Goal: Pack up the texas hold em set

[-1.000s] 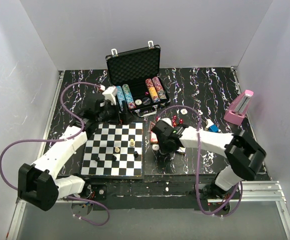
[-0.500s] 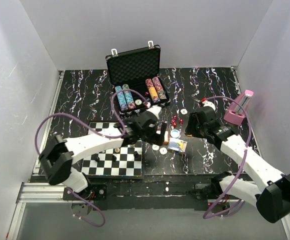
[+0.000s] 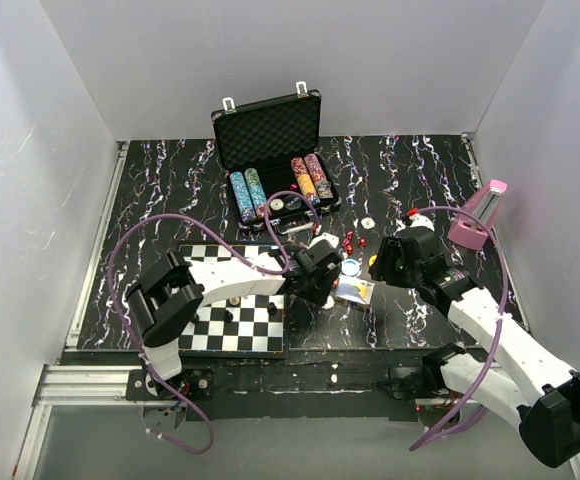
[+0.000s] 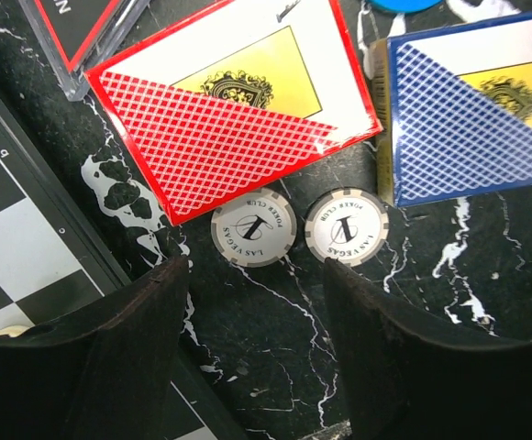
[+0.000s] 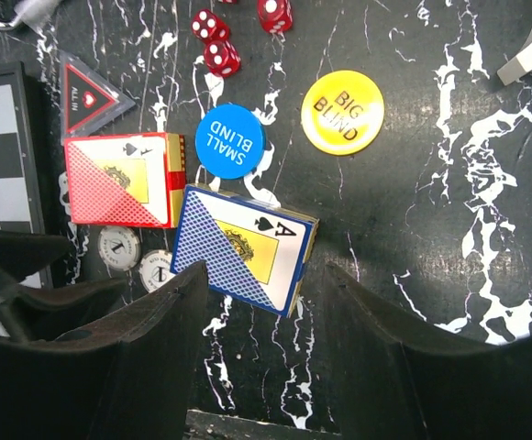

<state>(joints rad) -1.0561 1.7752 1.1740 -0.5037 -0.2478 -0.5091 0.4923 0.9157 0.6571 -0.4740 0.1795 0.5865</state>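
- A black, white-veined desk carries the scattered poker set, a board game and two robot arms reaching in from the near edge.
- The black briefcase stands open at the back of the desk. Its foam-lined lid is raised, and rows of multicoloured chips are slotted into its base.
- A black-and-white chessboard lies at the front left with a few pieces on it. The left arm stretches across its far edge.
- The left pincer hovers open just right of the board, its jaws spread and gripping nothing, directly over two loose chips.
- The right pincer is also open and empty, with the blue deck's near corner showing between its jaws.
- A pink metronome sits near the right edge, well apart from the cards.
- The red card deck and blue card deck lie side by side at centre front, between the briefcase and the arms.
- A blue "small blind" button sits just beyond both decks' far corners, and a yellow "big blind" button lies just beside it.
- Two white chips rest flat against the decks' near edges.
- Red dice are clustered beyond the buttons.
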